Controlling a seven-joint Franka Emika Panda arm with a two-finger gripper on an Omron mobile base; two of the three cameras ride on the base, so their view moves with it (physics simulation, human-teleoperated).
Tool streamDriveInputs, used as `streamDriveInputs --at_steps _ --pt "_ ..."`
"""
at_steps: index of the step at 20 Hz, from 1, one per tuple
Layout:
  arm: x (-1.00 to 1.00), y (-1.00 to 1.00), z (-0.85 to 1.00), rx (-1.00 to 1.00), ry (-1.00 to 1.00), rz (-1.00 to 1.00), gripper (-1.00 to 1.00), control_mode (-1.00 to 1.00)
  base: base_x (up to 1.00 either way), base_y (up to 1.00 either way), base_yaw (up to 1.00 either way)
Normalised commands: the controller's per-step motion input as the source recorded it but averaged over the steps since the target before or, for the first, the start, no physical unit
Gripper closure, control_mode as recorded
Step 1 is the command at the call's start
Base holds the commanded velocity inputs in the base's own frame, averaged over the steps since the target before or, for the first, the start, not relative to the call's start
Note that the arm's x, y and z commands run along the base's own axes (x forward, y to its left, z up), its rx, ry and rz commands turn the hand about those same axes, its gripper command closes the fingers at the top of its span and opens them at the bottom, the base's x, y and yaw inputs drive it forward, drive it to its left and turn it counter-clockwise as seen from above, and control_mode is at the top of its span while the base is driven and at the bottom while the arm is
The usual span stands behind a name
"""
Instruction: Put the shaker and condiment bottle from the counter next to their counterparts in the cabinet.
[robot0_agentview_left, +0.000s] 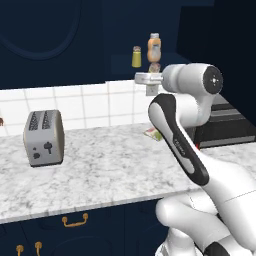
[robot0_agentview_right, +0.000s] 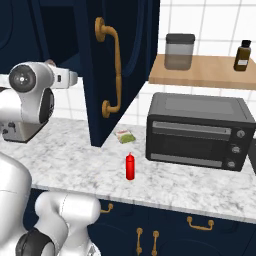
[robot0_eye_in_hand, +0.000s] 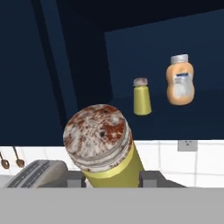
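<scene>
My gripper (robot0_eye_in_hand: 111, 179) is shut on the olive-yellow shaker (robot0_eye_in_hand: 103, 148), whose speckled grey cap points toward the open cabinet (robot0_eye_in_hand: 144, 52). In the left base view the gripper (robot0_agentview_left: 150, 76) hangs high above the counter, just below the cabinet shelf, and the held shaker's cap (robot0_agentview_left: 154, 67) pokes up from it. On the dark shelf stand the counterparts: a matching shaker (robot0_eye_in_hand: 141, 97) (robot0_agentview_left: 136, 56) and, to its right, an orange-tan bottle (robot0_eye_in_hand: 180, 81) (robot0_agentview_left: 154, 47). The red condiment bottle (robot0_agentview_right: 130, 166) stands upright on the marble counter (robot0_agentview_right: 75, 150).
A toaster (robot0_agentview_left: 44, 137) sits on the counter at the left. The open navy cabinet door (robot0_agentview_right: 120, 65) juts out beside the arm. A black toaster oven (robot0_agentview_right: 197, 131) stands right of the red bottle, a green packet (robot0_agentview_right: 124, 135) behind it. A wooden shelf (robot0_agentview_right: 210, 72) carries a jar.
</scene>
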Motion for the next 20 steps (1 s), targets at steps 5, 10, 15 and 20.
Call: streamDriveInputs --at_steps 5,10,15,20 --pt "0.06 0.03 0.05 0.00 -0.02 0.01 1.00 -1.00 0.00 0.00 0.00" --pt "0.14 0.00 0.24 0.00 0.00 -0.02 1.00 -1.00 0.00 0.00 0.00" --pt "0.07 0.00 0.14 0.00 0.01 0.00 1.00 -1.00 0.00 0.00 0.00" --pt "0.23 0.00 0.00 0.02 0.07 0.00 1.00 -1.00 0.00 0.00 0.00"
